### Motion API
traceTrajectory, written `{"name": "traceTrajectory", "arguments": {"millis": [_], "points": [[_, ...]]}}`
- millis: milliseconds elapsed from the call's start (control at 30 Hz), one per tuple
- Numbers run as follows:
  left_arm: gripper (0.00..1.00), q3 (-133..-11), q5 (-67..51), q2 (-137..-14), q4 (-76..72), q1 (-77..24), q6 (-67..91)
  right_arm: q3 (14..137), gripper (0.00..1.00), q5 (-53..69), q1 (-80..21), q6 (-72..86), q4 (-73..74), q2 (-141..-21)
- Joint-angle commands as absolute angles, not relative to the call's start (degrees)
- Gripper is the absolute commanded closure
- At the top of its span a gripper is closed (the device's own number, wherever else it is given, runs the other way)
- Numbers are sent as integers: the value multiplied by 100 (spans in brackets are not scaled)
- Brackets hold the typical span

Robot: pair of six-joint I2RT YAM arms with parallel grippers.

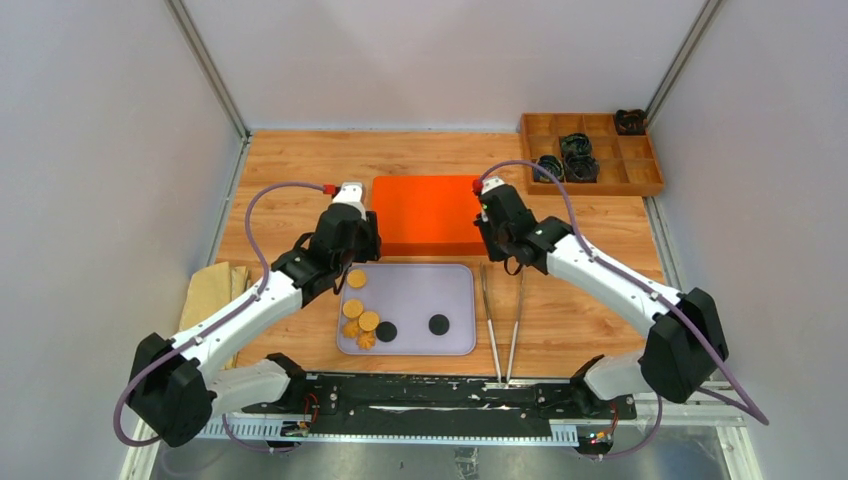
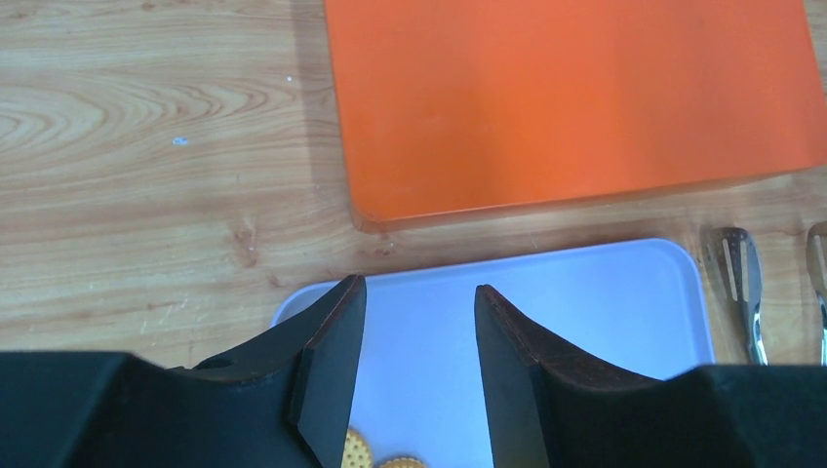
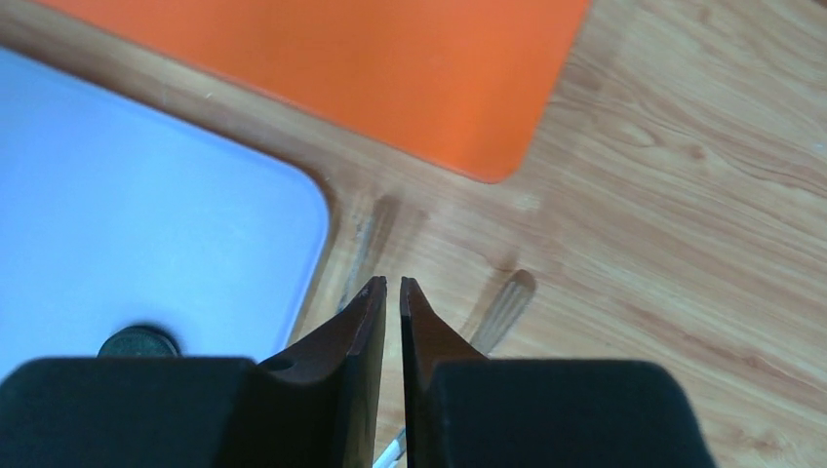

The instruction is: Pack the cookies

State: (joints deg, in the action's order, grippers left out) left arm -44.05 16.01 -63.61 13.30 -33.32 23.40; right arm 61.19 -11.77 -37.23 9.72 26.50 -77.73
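Note:
Several golden cookies [image 1: 357,279] and two black cookies [image 1: 438,324] lie on a pale lilac tray [image 1: 455,285]. My left gripper [image 1: 356,262] hovers over the tray's far left corner. In the left wrist view it [image 2: 419,284] is open and empty, with two golden cookies [image 2: 359,450] just below its fingers. My right gripper [image 1: 503,256] hangs beside the tray's far right corner, above the tongs. In the right wrist view it [image 3: 393,283] is open by only a narrow slit and holds nothing. A black cookie [image 3: 139,341] shows at the left of that view.
An orange flat box [image 1: 428,213] lies just beyond the tray. Metal tongs [image 1: 505,320] rest on the wood to the tray's right. A wooden compartment organiser [image 1: 640,178] with dark items stands at the far right. A tan cloth [image 1: 210,295] lies at the left edge.

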Motion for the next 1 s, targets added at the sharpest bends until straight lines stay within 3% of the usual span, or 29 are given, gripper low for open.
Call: {"name": "traceTrajectory", "arguments": {"millis": [0,333,467,967], "points": [[49,-4285,1955,-6213,1361,-3480,2540,6125,84,-958,-4251,870,2663,-7927],[49,-3270,2040,-5452,1640,-3546,3077,5719,88,-404,-5079,1530,2153,-8692],[48,-3458,2190,-5426,1746,-3543,2961,5653,94,-393,-5084,1702,1914,-9147],[47,-3773,1977,-5638,1790,-3542,2968,5631,99,-1390,-4896,2480,2663,-9892]]}}
